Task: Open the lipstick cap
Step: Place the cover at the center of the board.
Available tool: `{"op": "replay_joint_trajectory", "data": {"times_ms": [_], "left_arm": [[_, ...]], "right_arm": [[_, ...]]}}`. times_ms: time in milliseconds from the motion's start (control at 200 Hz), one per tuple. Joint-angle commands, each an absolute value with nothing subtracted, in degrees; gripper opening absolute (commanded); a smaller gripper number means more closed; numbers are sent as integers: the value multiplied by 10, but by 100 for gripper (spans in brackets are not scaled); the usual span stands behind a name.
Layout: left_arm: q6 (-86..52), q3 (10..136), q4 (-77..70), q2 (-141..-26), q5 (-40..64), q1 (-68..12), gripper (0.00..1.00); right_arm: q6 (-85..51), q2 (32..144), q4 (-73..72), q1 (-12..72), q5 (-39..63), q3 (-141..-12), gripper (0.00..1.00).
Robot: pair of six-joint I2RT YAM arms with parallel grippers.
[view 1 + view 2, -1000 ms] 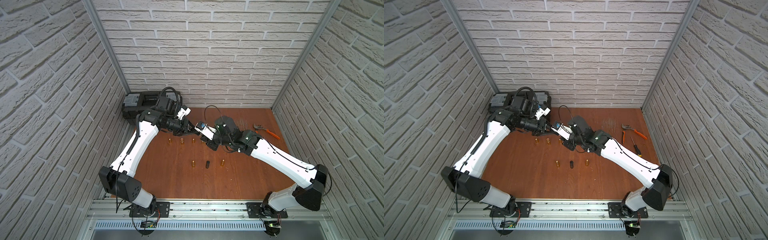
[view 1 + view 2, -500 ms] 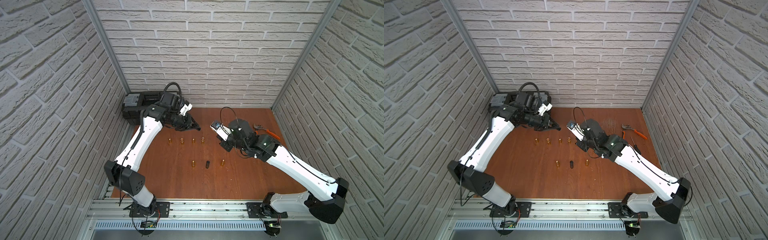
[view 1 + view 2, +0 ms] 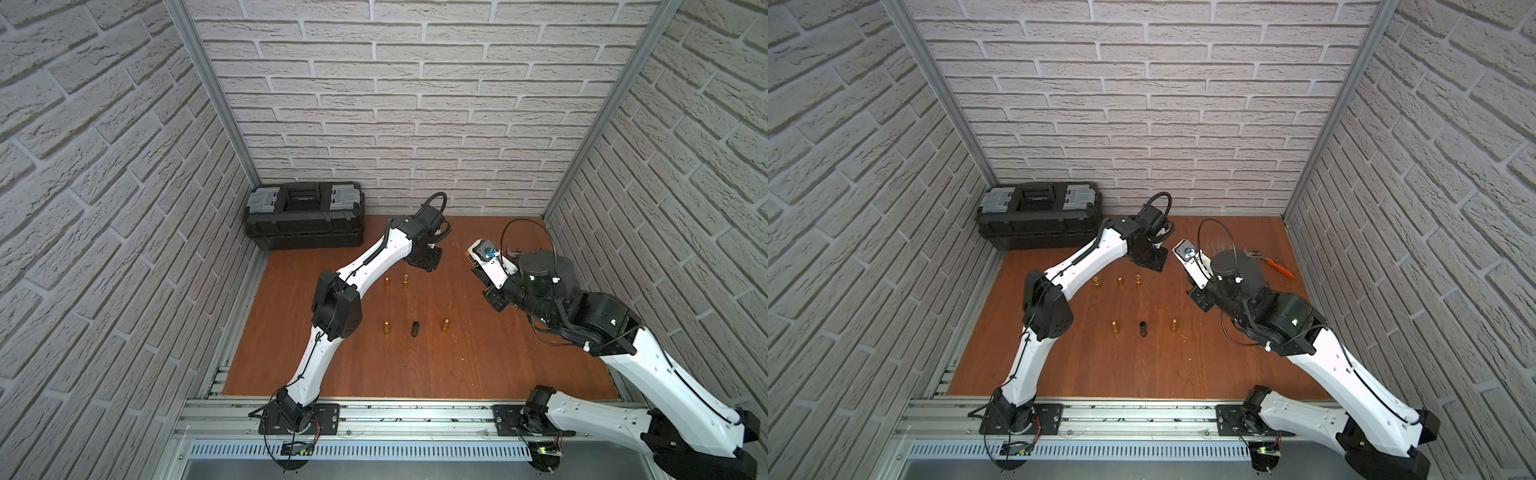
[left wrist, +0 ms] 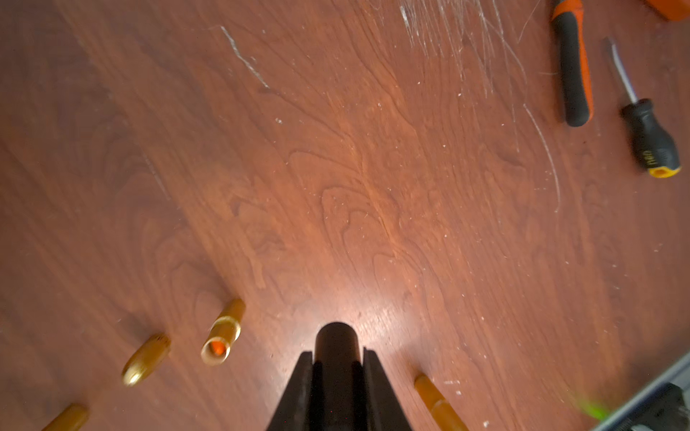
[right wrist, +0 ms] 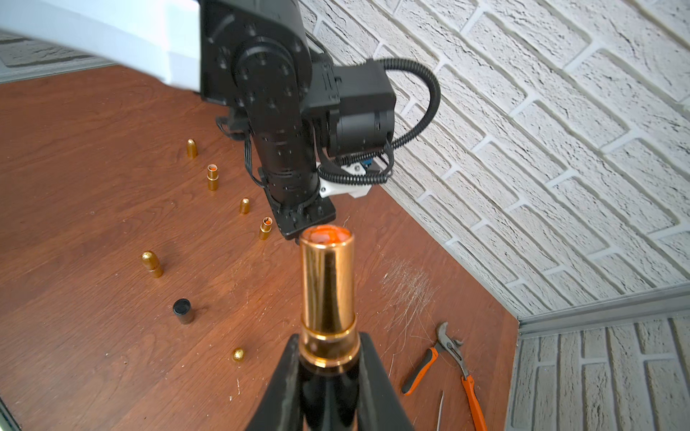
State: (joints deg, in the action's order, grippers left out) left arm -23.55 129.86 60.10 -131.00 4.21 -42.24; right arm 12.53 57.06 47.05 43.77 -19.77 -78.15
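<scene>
Wood tabletop [image 3: 415, 365], scratched — gold lipsticks [image 3: 387, 328] upright — white brick walls [image 3: 415, 104] around.

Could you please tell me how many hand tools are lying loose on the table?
2. Orange-handled pliers lie toward the back right; a black-handled screwdriver lies beside them, not touching. The closed toolbox at the back left may hide others.

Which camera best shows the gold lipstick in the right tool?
The right wrist view: the gold lipstick fills the centre, uncapped, orange tip showing, clamped in the right tool. In both top views the right arm hides nearly all of it; the left wrist view misses it.
</scene>
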Motion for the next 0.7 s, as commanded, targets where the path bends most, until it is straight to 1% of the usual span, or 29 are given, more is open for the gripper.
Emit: {"op": "replay_joint_trajectory", "data": {"times_ms": [0, 690], "left_arm": [[-222, 1321, 594, -1331, 6, -423, 18], [-218, 1309, 556, -1409, 1, -452, 20]], "right_arm": [[111, 572, 466, 439, -207, -769, 9], [99, 580, 460, 439, -190, -747, 10]]}}
